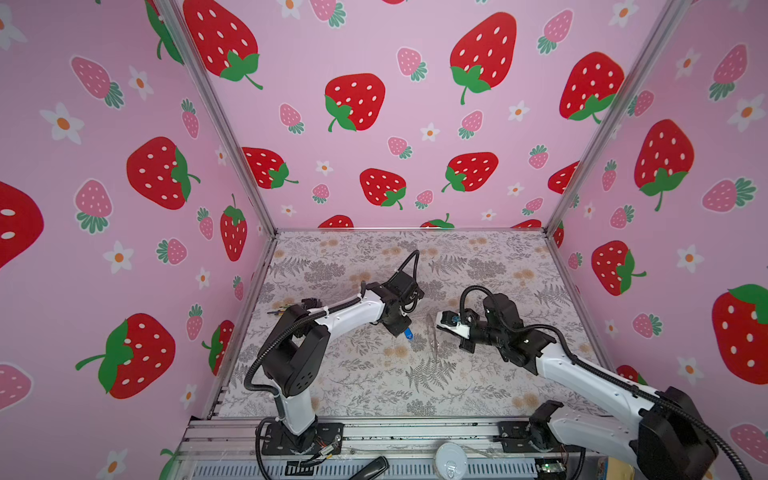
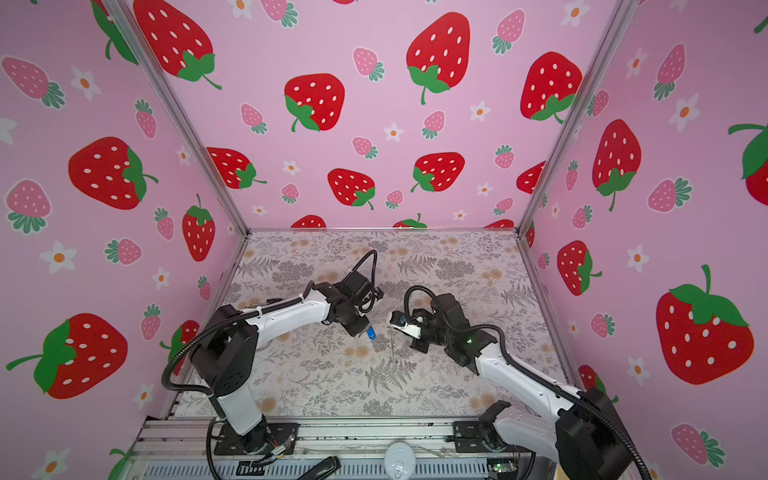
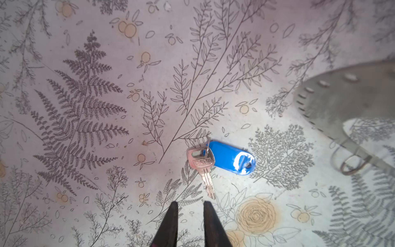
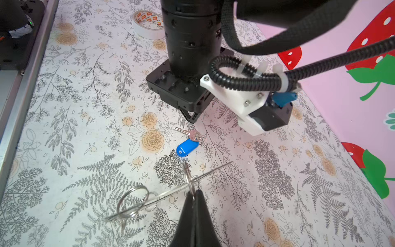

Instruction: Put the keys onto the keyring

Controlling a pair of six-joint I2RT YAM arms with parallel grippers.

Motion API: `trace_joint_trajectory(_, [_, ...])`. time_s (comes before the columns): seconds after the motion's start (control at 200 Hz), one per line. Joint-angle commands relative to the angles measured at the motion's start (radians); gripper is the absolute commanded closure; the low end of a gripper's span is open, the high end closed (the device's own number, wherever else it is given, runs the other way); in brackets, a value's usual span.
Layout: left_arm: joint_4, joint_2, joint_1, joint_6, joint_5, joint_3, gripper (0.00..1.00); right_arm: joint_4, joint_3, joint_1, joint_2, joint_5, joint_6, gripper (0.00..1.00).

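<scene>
The keys [image 3: 228, 157] lie flat on the floral table: a blue oblong plastic head joined to a silvery metal key [image 3: 205, 171]. My left gripper [image 3: 190, 205] hovers just short of the blade tip, its fingers slightly open with nothing between them. In both top views the blue head [image 1: 408, 333] [image 2: 371, 332] sits right by that gripper. The keyring [image 3: 342, 100], a large flat grey ring, is held up on edge [image 4: 171, 192] above the table. My right gripper [image 4: 195, 193] is shut on a small wire ring fixed to its band. More small wire rings [image 4: 132, 202] hang from it.
A roll of white tape [image 4: 147, 23] lies on the table beyond the left arm. A dark bundle of thin tools [image 1: 286, 309] sits at the left behind the left arm's elbow. Pink strawberry walls close three sides, and a metal rail [image 1: 374, 432] runs along the front.
</scene>
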Motion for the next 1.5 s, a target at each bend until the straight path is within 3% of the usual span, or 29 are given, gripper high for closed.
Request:
trace_joint_trajectory(0.0, [0.138,-0.003,-0.001,0.067,0.056,-0.026,0.76,0.009,-0.004,0.006,-0.010,-0.016,-0.003,1.00])
trace_joint_trajectory(1.135, [0.155,0.118,-0.005,0.065,0.066,0.010,0.88,0.012,0.000,0.005,0.025,-0.020,-0.007,1.00])
trace_joint_trajectory(1.496, [0.182,0.042,-0.004,0.055,0.032,-0.050,0.80,0.010,-0.002,0.005,0.022,-0.016,-0.010,1.00])
